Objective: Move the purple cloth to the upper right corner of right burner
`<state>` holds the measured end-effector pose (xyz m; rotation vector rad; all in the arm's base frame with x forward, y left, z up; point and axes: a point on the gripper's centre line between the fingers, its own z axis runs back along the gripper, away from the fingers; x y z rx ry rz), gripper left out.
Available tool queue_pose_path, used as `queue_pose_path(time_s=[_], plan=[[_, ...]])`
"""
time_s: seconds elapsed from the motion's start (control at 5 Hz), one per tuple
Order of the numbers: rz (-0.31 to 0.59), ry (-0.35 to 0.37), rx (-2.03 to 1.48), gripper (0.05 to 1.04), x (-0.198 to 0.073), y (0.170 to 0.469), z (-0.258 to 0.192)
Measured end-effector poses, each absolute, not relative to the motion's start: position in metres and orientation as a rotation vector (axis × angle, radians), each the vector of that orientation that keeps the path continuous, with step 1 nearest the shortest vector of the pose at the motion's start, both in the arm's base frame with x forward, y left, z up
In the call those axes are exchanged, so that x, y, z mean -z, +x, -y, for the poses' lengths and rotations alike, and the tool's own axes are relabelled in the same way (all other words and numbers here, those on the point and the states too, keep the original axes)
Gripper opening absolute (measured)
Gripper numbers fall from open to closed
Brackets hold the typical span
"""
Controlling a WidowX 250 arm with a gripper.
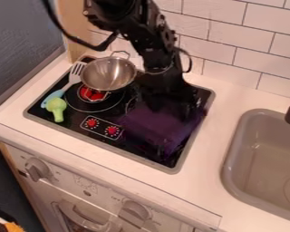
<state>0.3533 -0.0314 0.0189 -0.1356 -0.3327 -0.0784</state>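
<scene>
from where i stand, the black arm comes down from the top of the view, with its pincer low over the back part of the purple cloth. the pincer is so dark against what's beneath it that i cannot tell whether it's wide or narrow, or whether it has hold of the cloth. the cloth lies on the right side of the black stovetop, covering much of the right burner area and spreading towards the front. over on the left, a metal pot sits towards the back, its open top facing up, with a bright red patch just in front of it. a spatula with a blue handle lies along the left edge, and a green toy is right by the handle's end. two red knobs are at the front, left of the cloth. the stovetop is set in a pale bench, with a grey sink to its right.
</scene>
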Motion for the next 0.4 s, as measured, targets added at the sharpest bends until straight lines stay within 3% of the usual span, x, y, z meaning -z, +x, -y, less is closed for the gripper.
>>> queue_pose_path(time_s=[0.4], plan=[[0.361, -0.168, 0.112, 1.001, -0.017, 0.415, 0.040]])
